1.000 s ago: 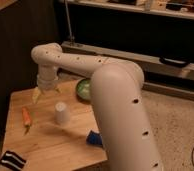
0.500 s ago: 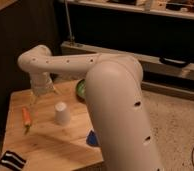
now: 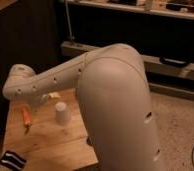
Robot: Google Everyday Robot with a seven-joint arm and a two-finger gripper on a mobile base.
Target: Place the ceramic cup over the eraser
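Presently your gripper is hovering at mid-left, just beside the ceramic cup; it is open and gripping nothing. You are not carrying the cup to the eraser, which is lying well apart at lower left.

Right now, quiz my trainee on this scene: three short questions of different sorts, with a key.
1. True or false: the ceramic cup rests on the eraser.
2. Where is the gripper? A) above the table, just up-left of the cup in the picture; B) touching the eraser; C) inside the cup.
3. Fill in: the thin stick lying left of the cup is ____ in colour.
Key: 1 false, they lie apart, with the eraser at the table's near-left corner; 2 A; 3 orange.
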